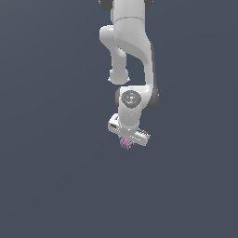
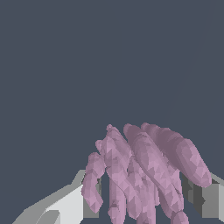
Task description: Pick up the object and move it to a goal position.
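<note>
The object (image 1: 126, 143) is a small pink-purple cluster of thin spikes showing just under the white hand of the arm in the exterior view. In the wrist view the object (image 2: 144, 170) fills the space between the two grey-white fingers (image 2: 74, 201), its rounded lobes pressed against both of them. My gripper (image 1: 127, 141) is shut on it, fingers pointing down; in the exterior view the fingertips are hidden behind the object and the hand. The gripper (image 2: 142, 197) holds the cluster near its base.
The white arm (image 1: 132, 51) comes down from the top of the exterior view. Around it is only a plain dark blue-grey ground (image 1: 56, 176). No marker or other item shows in either view.
</note>
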Action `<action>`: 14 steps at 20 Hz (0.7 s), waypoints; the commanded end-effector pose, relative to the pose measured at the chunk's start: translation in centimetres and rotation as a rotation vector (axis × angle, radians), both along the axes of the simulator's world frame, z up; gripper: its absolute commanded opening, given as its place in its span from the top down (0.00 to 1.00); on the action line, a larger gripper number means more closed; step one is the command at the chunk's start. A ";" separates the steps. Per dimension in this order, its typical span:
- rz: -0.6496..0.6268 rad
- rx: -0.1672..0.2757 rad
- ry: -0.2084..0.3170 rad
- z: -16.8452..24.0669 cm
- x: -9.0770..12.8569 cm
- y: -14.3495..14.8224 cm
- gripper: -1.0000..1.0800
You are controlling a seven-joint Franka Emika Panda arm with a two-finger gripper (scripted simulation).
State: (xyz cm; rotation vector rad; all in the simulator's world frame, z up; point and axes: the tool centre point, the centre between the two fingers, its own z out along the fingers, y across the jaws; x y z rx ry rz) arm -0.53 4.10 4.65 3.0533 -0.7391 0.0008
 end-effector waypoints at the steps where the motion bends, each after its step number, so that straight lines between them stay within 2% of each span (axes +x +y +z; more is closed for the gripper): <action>1: 0.000 0.000 0.000 0.3 0.0 0.1 1.00; 7: 0.000 0.000 0.000 2.6 0.4 0.8 1.00; 14: 0.000 0.000 0.000 7.9 1.2 2.3 1.00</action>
